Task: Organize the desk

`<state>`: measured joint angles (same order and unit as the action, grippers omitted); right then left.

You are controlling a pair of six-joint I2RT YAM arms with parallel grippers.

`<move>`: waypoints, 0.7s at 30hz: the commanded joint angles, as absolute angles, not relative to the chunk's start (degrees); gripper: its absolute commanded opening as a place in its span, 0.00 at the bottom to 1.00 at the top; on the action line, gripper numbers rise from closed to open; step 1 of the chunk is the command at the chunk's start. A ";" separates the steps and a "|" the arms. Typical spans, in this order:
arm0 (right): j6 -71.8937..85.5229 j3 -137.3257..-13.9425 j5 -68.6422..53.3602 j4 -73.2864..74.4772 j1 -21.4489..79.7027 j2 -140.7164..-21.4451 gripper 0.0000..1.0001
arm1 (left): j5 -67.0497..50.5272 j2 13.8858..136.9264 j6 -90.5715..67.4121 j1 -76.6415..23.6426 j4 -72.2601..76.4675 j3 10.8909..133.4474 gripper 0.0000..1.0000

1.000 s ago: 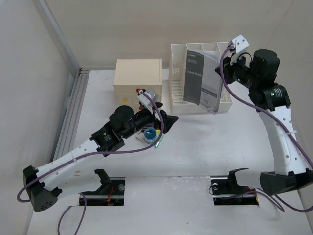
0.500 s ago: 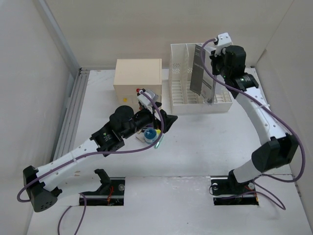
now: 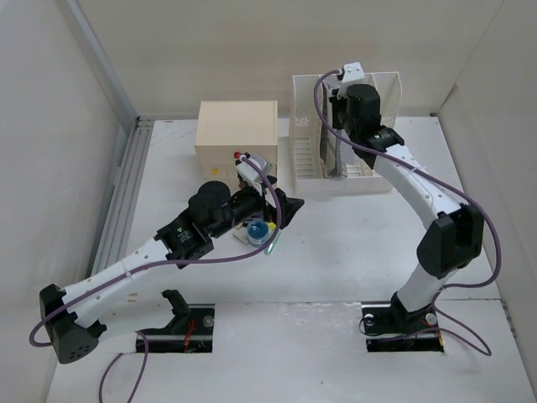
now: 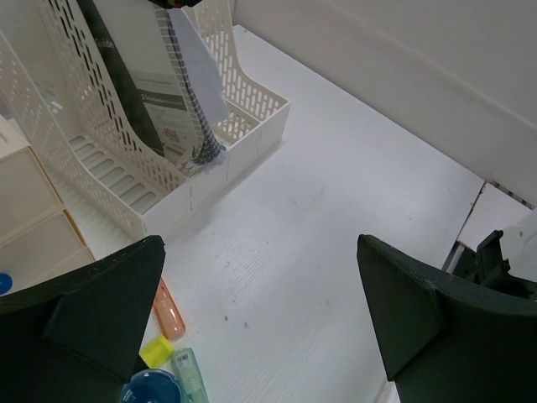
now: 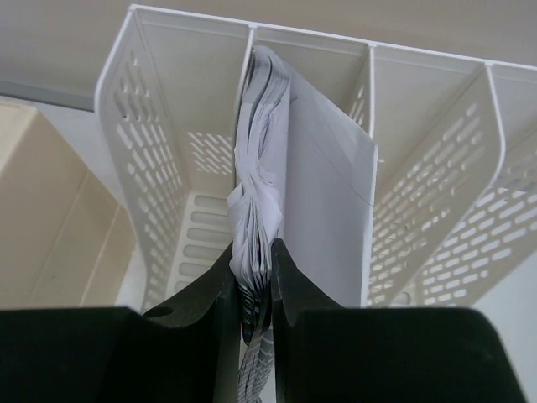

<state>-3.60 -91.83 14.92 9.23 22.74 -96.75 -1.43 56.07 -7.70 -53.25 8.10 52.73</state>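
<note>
My right gripper (image 5: 252, 252) is shut on a grey stapled booklet (image 5: 260, 193) and holds it upright and edge-on in the white slotted file rack (image 5: 168, 126), beside a divider. In the top view the gripper (image 3: 341, 117) stands over the rack (image 3: 382, 180) with the booklet (image 3: 337, 155) hanging below it. The left wrist view shows the booklet (image 4: 159, 92) leaning in the rack (image 4: 243, 134). My left gripper (image 3: 285, 210) is open and empty, high over the white desk (image 3: 352, 252); its own view (image 4: 260, 319) shows only bare desk (image 4: 336, 193) between the fingers.
A cream drawer box (image 3: 237, 133) stands left of the rack. Under my left wrist lie a blue round object (image 3: 259, 228), an orange highlighter (image 4: 168, 309), a yellow cap (image 4: 156, 350) and a green pen (image 4: 191, 378). Pale walls surround the desk.
My right arm has swung left and turned the booklet from face-on to edge-on, moving it from the rack's right side to a slot further left. The left arm has not moved.
</note>
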 commanded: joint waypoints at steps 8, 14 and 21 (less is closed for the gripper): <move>5.44 -81.31 6.50 -7.89 22.86 -92.64 0.00 | -1.23 55.55 -6.94 -53.26 9.58 53.17 0.98; 9.40 -83.75 4.14 -8.70 19.52 -94.39 0.00 | -1.23 56.69 -6.94 -53.26 9.58 53.17 0.98; 6.95 -76.83 7.11 -12.64 21.00 -91.77 0.00 | -0.70 57.74 -6.94 -53.26 9.58 53.17 0.98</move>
